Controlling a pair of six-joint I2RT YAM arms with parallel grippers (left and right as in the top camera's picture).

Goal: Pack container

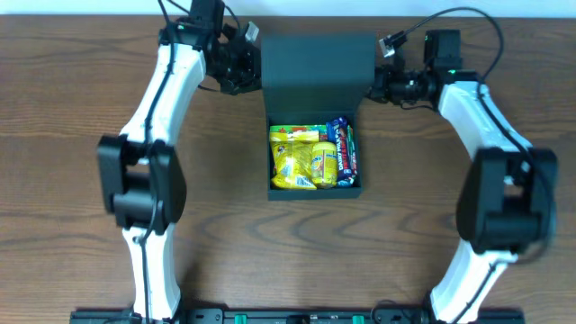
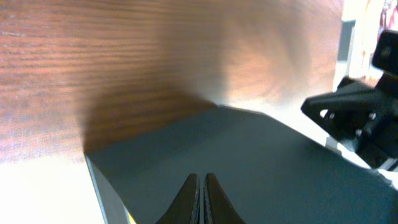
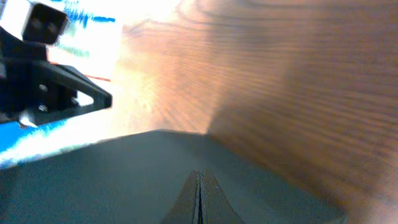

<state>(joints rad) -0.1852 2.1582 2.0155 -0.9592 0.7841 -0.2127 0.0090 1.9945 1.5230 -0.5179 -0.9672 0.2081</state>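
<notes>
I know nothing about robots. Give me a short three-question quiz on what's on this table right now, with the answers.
1. True or false: the lid of the box is closed over the snack packets.
2. Most of the snack packets are: A red, B yellow, C white.
3. Fill in: the left gripper and the right gripper each have their fingers ____ (open/shut).

Key: 1 false; 2 B; 3 shut.
</notes>
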